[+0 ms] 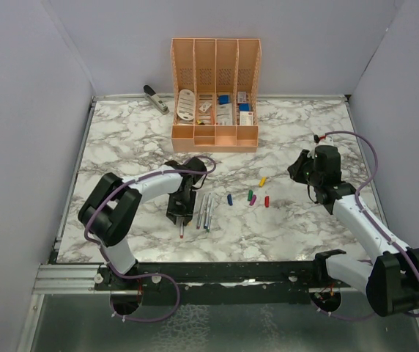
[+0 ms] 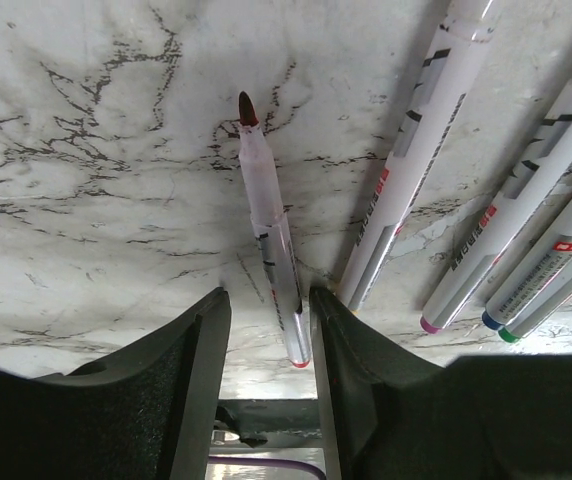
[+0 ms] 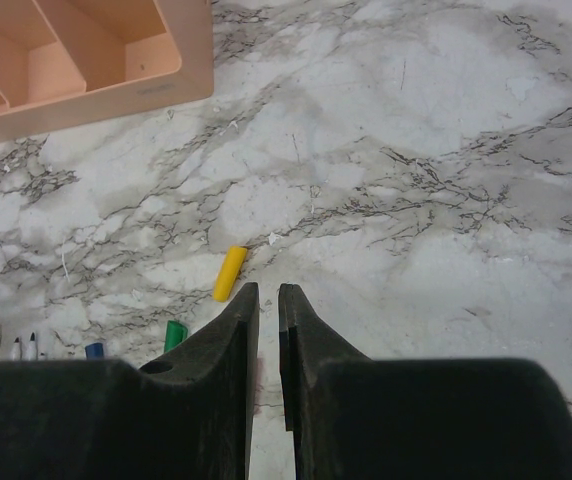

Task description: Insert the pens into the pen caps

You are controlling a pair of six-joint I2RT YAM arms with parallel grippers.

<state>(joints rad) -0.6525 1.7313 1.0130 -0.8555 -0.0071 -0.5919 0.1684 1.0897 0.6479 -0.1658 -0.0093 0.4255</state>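
On the white marbled surface [image 1: 121, 139], the black left fingers [image 2: 201, 345] are held apart around a thin pale pen with a red tip [image 2: 271, 235]; a gap is seen beside it, so it is not gripped. Four more pale pens [image 2: 416, 170] lie at its three o'clock. Further at three o'clock, small coloured plastic caps [image 1: 249, 195] are scattered. The black right fingers [image 3: 234, 335] are almost closed on nothing, with a yellow cap [image 3: 229, 273] at their eight o'clock.

Robot lab test cell. Plain pale walls [image 1: 19, 88] box in a marble-patterned bench [image 1: 121, 139]; left arm [image 1: 147, 182] and right arm [image 1: 360, 216] bolted to a metal rail [image 1: 224, 273] at its near edge. Office props: peach organiser [image 1: 214, 136], stapler [image 1: 155, 98].
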